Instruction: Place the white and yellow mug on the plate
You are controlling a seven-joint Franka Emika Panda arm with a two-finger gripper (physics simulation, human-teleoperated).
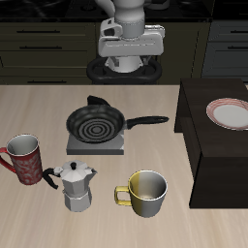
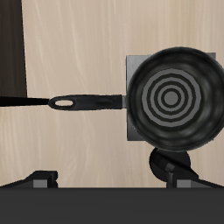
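The white and yellow mug (image 1: 145, 192) stands upright near the table's front edge, its yellow handle pointing toward the moka pot. The plate (image 1: 231, 113), white with a red-pink rim, lies on a dark raised block (image 1: 208, 145) at the table's side. My gripper (image 1: 131, 66) hangs high at the back of the table, far from both, open with nothing between its fingers. In the wrist view the gripper (image 2: 112, 179) looks down on a black frying pan; neither the mug nor the plate shows there.
A black frying pan (image 1: 97, 123) (image 2: 173, 96) sits on a grey square burner (image 1: 95, 145) mid-table, handle (image 2: 83, 101) toward the dark block. A metal moka pot (image 1: 76, 184) and a red patterned mug (image 1: 26, 158) stand beside the white and yellow mug.
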